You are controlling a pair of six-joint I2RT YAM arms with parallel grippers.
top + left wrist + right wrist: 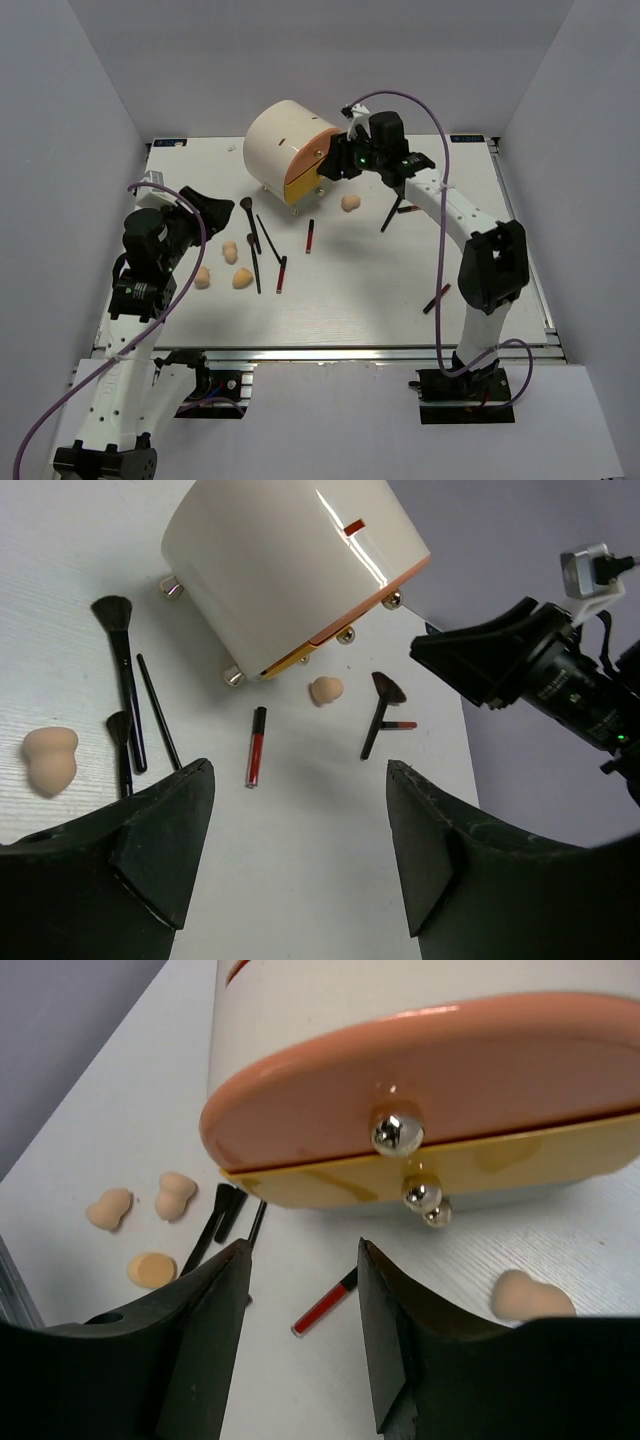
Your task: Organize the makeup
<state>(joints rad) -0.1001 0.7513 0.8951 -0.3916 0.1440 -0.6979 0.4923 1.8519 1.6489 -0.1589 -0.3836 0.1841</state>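
1. The makeup lies loose on the white worktop.
2. Left of centre we see three peach sponges: one farthest left, one just right of it, and one a little farther back.
3. Just right of these lie three black brushes: a long brush with its head pointing far, a shorter brush, and a thin brush set at a slant.
4. Two dark-red sticks sit close by, one beside the shorter brush and one nearer the centre.
5. A fourth sponge rests just near the box. To its right are an angled brush and a short red stick beside it. Another stick lies well apart, near the right arm.
6. The cream cylindrical box stands far centre, its orange drawer and yellow drawer facing right.
7. The right tool is just in front of the drawers, near their round metal knobs. Its fingers are apart, with nothing between them.
8. The left tool is over the left of the worktop, spread wide and empty.
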